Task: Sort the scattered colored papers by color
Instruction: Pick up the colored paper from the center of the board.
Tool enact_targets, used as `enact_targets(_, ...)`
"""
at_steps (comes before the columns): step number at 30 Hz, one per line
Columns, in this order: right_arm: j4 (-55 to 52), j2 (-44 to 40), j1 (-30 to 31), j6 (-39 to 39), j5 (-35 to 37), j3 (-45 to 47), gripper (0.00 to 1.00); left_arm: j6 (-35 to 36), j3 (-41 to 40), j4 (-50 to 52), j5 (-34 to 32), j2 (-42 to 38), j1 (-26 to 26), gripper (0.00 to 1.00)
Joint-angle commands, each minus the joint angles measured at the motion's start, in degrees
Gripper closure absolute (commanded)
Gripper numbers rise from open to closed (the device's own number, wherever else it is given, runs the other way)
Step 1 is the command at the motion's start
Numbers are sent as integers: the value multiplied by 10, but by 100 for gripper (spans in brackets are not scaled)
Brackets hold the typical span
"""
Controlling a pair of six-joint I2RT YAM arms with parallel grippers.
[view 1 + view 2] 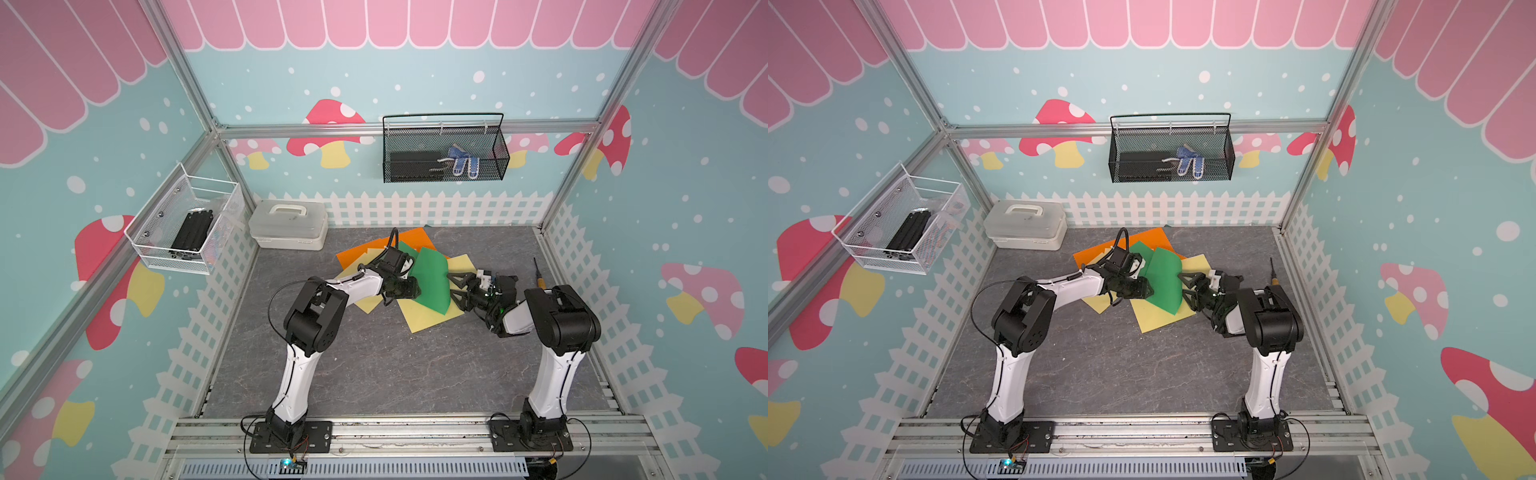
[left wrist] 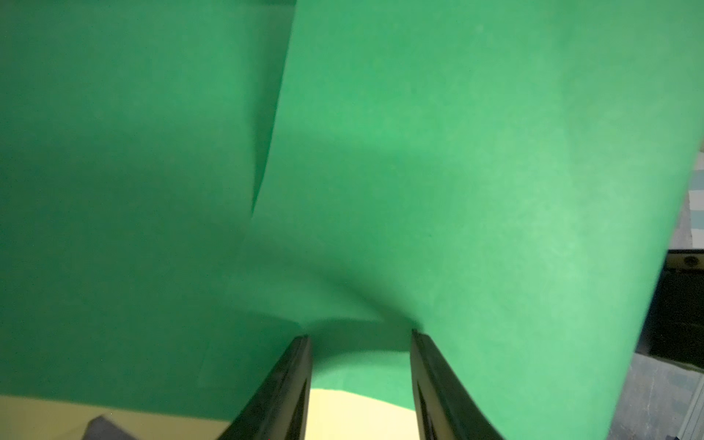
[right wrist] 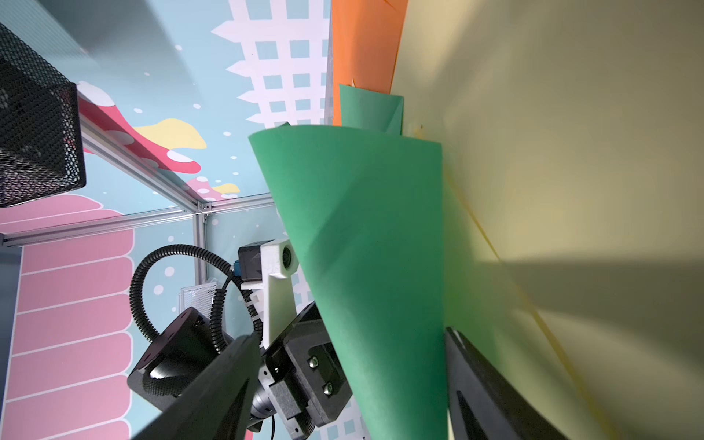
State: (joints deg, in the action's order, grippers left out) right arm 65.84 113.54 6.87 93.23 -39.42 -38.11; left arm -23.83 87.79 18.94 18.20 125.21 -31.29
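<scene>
A: Green paper [image 1: 430, 282] curls up off the pile at mid-bench; we see the left end effector [image 2: 360, 337] pinching its edge, fingers partly closed

B: The right end effector [image 1: 454, 291] gapes wide beside its far edge, holding nothing; bare bench [image 1: 374, 365] lies nearer us

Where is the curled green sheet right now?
In both top views the curled green sheet arches up mid-table between the left pincer and right pincer, over yellow sheets.
</scene>
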Motion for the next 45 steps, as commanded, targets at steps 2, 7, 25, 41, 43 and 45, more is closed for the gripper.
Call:
enact_targets(2, 73, -5, 5, 37, 29, 10, 22, -8, -12, 45, -8, 41, -6, 53)
enact_targets(7, 72, 4, 5, 43, 19, 6, 24, -8, -10, 45, -8, 42, -6, 53)
enact_targets(25, -529, -151, 29, -301, 55, -88, 57, -10, -15, 43, -12, 29, -7, 54)
enact_targets(41, -661, -113, 66, -357, 112, -164, 75, -17, -27, 26, -5, 14, -8, 54)
enact_targets(43, -681, -117, 68, -366, 124, -171, 78, -17, -30, 24, -5, 12, -8, 53)
enact_targets(45, -695, -117, 69, -377, 132, -177, 80, -17, -35, 18, -2, 8, -7, 54)
